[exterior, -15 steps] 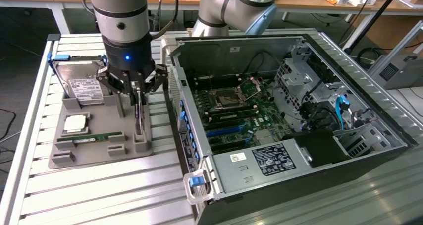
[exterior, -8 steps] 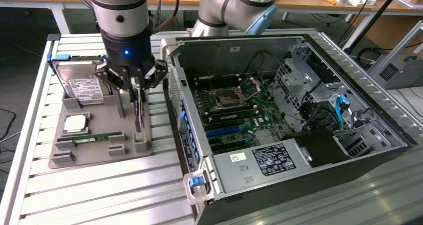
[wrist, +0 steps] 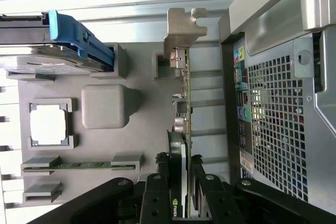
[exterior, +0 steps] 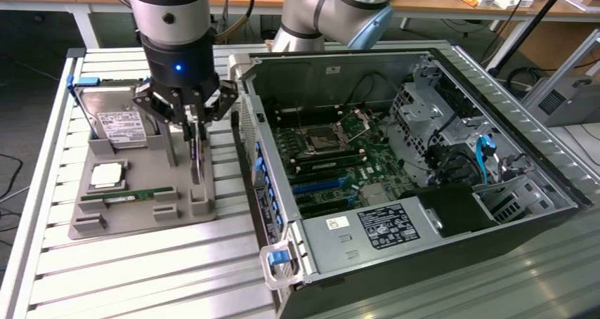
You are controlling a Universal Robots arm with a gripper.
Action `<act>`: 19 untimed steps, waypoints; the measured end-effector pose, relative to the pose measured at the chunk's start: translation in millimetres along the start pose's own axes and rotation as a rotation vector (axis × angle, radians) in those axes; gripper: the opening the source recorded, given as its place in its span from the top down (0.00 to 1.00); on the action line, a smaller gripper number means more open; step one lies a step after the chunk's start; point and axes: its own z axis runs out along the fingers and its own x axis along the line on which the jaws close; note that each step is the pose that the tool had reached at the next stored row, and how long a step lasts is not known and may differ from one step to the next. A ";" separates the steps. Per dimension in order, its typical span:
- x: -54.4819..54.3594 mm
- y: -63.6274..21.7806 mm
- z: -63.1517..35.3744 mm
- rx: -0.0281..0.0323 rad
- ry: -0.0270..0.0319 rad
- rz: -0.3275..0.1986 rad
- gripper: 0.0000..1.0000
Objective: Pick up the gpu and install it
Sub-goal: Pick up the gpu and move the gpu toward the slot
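The hand [wrist: 178, 184] pinches the gpu [wrist: 177, 145] edge-on — the exterior view shows it upright above the tray [exterior: 131, 210].

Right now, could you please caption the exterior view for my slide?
Gripper clamps the upright gpu in the grey tray beside the open case.

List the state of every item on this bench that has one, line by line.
Black gripper, jaws closed on the card.
Thin black gpu card with silver bracket, upright on edge at the grey holder tray.
Silver hard drive with white label, standing tilted in its slot.
Narrow green memory stick, resting in its tray slot.
Black computer case, side open, motherboard exposed.
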 end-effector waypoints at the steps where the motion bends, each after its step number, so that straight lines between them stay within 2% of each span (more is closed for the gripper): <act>1: 0.0 0.0 -1.5 0.0000 -0.0001 0.000 0.73; 19: -0.5 0.6 -21.2 -0.0004 0.0001 0.000 0.73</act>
